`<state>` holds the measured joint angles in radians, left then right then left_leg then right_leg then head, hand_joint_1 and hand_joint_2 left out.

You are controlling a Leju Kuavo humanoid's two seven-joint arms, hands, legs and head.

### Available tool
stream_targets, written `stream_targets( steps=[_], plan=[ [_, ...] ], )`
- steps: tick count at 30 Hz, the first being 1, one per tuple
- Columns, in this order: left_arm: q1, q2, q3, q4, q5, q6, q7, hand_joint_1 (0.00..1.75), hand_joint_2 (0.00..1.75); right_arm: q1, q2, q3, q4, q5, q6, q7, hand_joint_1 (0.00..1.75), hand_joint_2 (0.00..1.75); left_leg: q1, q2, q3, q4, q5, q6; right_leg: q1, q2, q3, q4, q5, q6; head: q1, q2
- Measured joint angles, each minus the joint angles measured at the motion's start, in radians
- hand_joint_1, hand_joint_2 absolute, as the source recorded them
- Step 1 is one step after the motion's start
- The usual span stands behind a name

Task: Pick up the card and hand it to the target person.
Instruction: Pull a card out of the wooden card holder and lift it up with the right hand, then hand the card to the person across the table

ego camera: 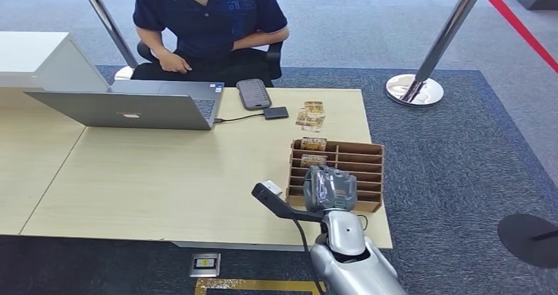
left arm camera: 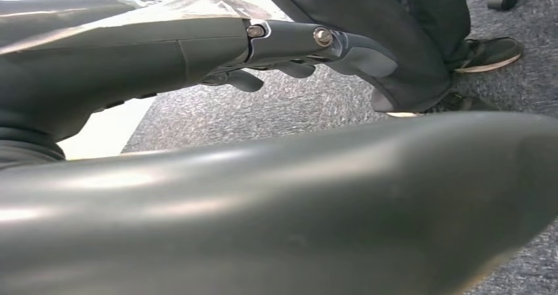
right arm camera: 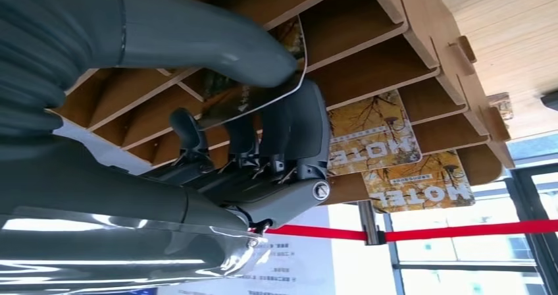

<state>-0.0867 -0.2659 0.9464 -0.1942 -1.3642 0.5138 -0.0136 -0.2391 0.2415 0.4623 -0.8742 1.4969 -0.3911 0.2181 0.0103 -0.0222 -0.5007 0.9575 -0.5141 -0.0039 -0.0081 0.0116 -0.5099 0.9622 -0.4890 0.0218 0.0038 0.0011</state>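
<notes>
While the right hand (ego camera: 330, 188) sits over the near rows of the wooden card rack (ego camera: 368, 157) at lower centre of the head view, its thumb and dark fingers (right arm camera: 289, 127) are pinched on the edge of a hotel card (right arm camera: 263, 91) that is partly inside a slot (the card looks bowed where the thumb bears on it). Two more cards (right arm camera: 395, 157) stand in slots farther along the rack, toward the person (ego camera: 210, 18) seated at the top of the head view behind the laptop (ego camera: 131, 107).

The chief risk, as I judge it, is the thin card slipping from an edge pinch as it is drawn out, or catching on a divider and dragging the light rack across the desk (ego camera: 164, 176). A tilted pull could also bend the card further. The reach toward the person passes over the phone (ego camera: 254, 93) and a loose stack of cards (ego camera: 310, 116).

The left hand (left arm camera: 289, 51) hangs below the desk, fingers loosely curled on nothing.
</notes>
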Motion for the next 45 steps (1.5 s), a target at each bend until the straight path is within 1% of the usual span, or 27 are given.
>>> stream_targets(
  steps=[2, 5, 10, 15, 20, 24, 29, 34, 37, 39, 45],
  plan=[
    [0.0, 0.0, 0.0, 0.0, 0.0, 0.0, 0.0, 0.0, 0.0, 0.0, 0.0, 0.0, -0.002, 0.003, -0.001, -0.007, 1.35, 1.75, 0.0, 0.0, 0.0, 0.0, 0.0, 0.0, 0.0, 0.0, 0.0, 0.0, 0.0, 0.0, 0.0, 0.0],
    [0.0, 0.0, 0.0, 0.0, 0.0, 0.0, 0.0, 0.0, 0.0, 0.002, 0.0, 0.0, -0.023, 0.009, -0.002, -0.026, 1.35, 1.75, 0.0, 0.0, 0.0, 0.0, 0.0, 0.0, 0.0, 0.0, 0.0, 0.0, 0.0, 0.0, 0.0, 0.0],
    [0.0, 0.0, 0.0, 0.0, 0.009, 0.0, -0.005, 0.0, 0.0, 0.008, -0.006, 0.002, -0.112, 0.002, 0.021, -0.065, 1.36, 1.75, 0.0, 0.0, 0.0, 0.0, 0.0, 0.0, 0.0, 0.0, 0.0, 0.0, 0.0, 0.0, 0.0, 0.0],
    [0.0, 0.0, 0.0, 0.0, 0.014, 0.0, -0.008, 0.0, 0.0, 0.006, -0.016, 0.009, -0.187, -0.01, 0.04, -0.086, 1.37, 1.75, 0.0, 0.0, 0.0, 0.0, 0.0, 0.0, 0.0, 0.0, 0.0, 0.0, 0.0, 0.0, 0.0, 0.0],
    [0.0, 0.0, 0.0, 0.0, 0.017, 0.0, -0.008, 0.0, 0.0, -0.014, -0.028, 0.033, -0.241, -0.025, 0.06, -0.106, 1.37, 1.75, 0.0, 0.0, 0.0, 0.0, 0.0, 0.0, 0.0, 0.0, 0.0, 0.0, 0.0, 0.0, 0.0, 0.0],
    [0.0, 0.0, 0.0, 0.0, 0.018, 0.002, -0.009, 0.0, 0.0, -0.051, -0.036, 0.062, -0.267, -0.048, 0.089, -0.122, 1.35, 1.75, 0.0, 0.0, 0.0, 0.0, 0.0, 0.0, 0.0, 0.0, 0.0, 0.0, 0.0, 0.0, 0.0, 0.0],
    [0.0, 0.0, 0.0, 0.0, 0.018, 0.003, -0.01, 0.0, 0.0, -0.116, -0.038, 0.104, -0.27, -0.084, 0.114, -0.13, 1.36, 1.75, 0.0, 0.0, 0.0, 0.0, 0.0, 0.0, 0.0, 0.0, 0.0, 0.0, 0.0, 0.0, 0.0, 0.0],
    [0.0, 0.0, 0.0, 0.0, 0.015, 0.005, -0.01, 0.0, 0.0, -0.211, -0.025, 0.141, -0.23, -0.132, 0.122, -0.141, 1.44, 1.75, 0.0, 0.0, 0.0, 0.0, 0.0, 0.0, 0.0, 0.0, 0.0, 0.001, 0.0, 0.0, 0.0, 0.0],
    [-0.001, 0.0, 0.0, 0.0, 0.014, 0.008, -0.008, 0.0, 0.0, -0.281, -0.002, 0.155, -0.17, -0.148, 0.12, -0.138, 1.48, 1.75, 0.0, 0.0, 0.0, 0.0, 0.0, 0.0, 0.0, 0.0, 0.0, 0.001, 0.0, 0.0, 0.0, 0.0],
    [-0.001, 0.0, 0.0, 0.0, 0.015, 0.011, -0.005, 0.0, 0.0, -0.328, 0.018, 0.159, -0.12, -0.151, 0.117, -0.127, 1.48, 1.75, 0.0, 0.0, 0.0, 0.0, 0.0, 0.0, 0.0, 0.0, 0.0, 0.001, 0.0, 0.0, 0.0, 0.0],
    [-0.002, 0.0, 0.0, 0.0, 0.015, 0.015, 0.004, 0.0, 0.0, -0.485, 0.085, 0.169, 0.067, -0.159, 0.118, -0.057, 1.44, 1.75, 0.0, 0.0, 0.0, 0.0, 0.0, 0.0, 0.0, 0.0, 0.0, 0.002, 0.0, 0.0, 0.0, 0.0]
  ],
)
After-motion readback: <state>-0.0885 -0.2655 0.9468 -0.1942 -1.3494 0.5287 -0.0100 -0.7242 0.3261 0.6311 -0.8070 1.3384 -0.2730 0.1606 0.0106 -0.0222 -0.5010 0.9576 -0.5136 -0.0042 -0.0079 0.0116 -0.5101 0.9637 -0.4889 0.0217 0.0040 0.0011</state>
